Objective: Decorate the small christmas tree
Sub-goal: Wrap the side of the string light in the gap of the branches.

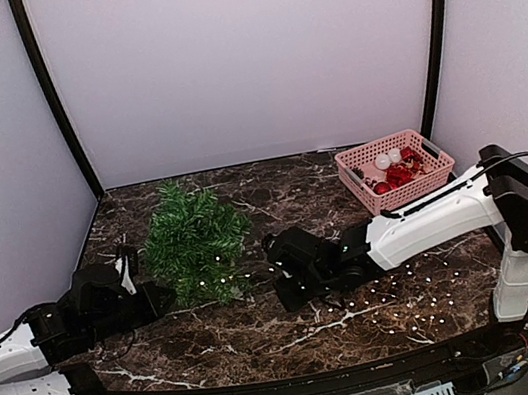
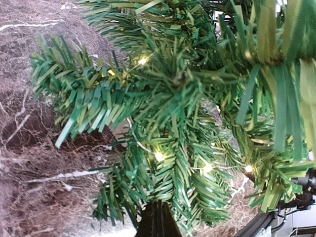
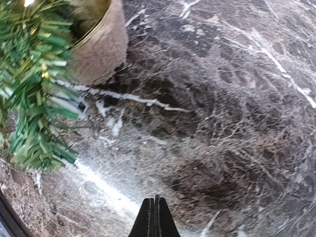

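The small christmas tree (image 1: 195,239) stands left of centre on the marble table, dark green with tiny lit white lights. It fills the left wrist view (image 2: 173,113). My left gripper (image 1: 159,296) is at the tree's lower left; its dark fingers (image 2: 157,223) are pressed together, with the tips under the needles. My right gripper (image 1: 277,274) is just right of the tree and low over the table; its fingers (image 3: 154,217) are shut and empty. The right wrist view shows the tree's beige pot (image 3: 98,44) and a low branch (image 3: 34,84).
A pink plastic basket (image 1: 433,161) with red and white ornaments sits at the back right. Small white specks (image 1: 404,304) dot the table under the right arm. Walls close in the back and both sides.
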Robot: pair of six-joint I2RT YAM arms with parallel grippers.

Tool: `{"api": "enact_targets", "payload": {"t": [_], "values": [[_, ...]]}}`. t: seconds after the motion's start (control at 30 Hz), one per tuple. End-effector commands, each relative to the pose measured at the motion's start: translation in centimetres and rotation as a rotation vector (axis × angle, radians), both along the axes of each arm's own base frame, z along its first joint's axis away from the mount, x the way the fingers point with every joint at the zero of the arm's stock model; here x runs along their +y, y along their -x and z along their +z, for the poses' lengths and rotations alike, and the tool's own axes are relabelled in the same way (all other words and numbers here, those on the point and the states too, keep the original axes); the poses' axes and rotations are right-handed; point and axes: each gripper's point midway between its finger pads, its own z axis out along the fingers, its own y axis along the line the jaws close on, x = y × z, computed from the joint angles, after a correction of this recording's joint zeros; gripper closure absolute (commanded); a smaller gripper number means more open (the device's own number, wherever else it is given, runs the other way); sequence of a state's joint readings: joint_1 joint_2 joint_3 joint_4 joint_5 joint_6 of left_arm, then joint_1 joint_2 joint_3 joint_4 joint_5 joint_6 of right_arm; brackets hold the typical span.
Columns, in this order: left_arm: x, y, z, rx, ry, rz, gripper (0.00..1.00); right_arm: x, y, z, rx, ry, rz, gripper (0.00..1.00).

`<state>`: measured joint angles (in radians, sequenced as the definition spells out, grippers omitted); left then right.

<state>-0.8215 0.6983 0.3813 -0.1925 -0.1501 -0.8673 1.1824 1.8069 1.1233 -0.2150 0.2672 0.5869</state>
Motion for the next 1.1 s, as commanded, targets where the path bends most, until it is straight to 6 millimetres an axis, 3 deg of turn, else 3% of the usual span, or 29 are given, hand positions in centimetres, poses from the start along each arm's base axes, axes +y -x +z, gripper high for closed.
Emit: {"api": "enact_targets", "payload": {"t": [0.0,0.2,0.43,0.53,0.67,0.8,1.07], "values": [[0.7,-0.6,0.1,-0.037,-0.06,-0.007,1.0,0.5,0.8,0.0,0.015,-0.041,-0.006,1.0],[2.0,-1.0,0.6,-0.056,-0.135,0.007,0.99,1.4,0.6,-0.1,0.018,-0.064,-0.018,1.0],[2.1,-0.3,2.0,-0.064,-0.114,-0.017,0.6,3.0,0.5,0.4,0.025,-0.113,0.005,1.0],[1.4,0.7,2.8,-0.063,-0.041,-0.06,0.48,3.1,0.6,0.4,0.027,-0.121,0.01,1.0],[-0.2,2.0,3.2,-0.017,0.09,-0.123,0.43,3.0,0.7,0.4,0.029,-0.127,0.012,1.0],[-1.9,3.0,2.5,0.053,0.201,-0.168,0.39,3.0,0.8,0.5,0.028,-0.133,0.012,1.0],[-3.4,3.3,1.4,0.09,0.229,-0.204,0.26,3.1,0.7,0.9,0.021,-0.143,0.008,1.0]]}}
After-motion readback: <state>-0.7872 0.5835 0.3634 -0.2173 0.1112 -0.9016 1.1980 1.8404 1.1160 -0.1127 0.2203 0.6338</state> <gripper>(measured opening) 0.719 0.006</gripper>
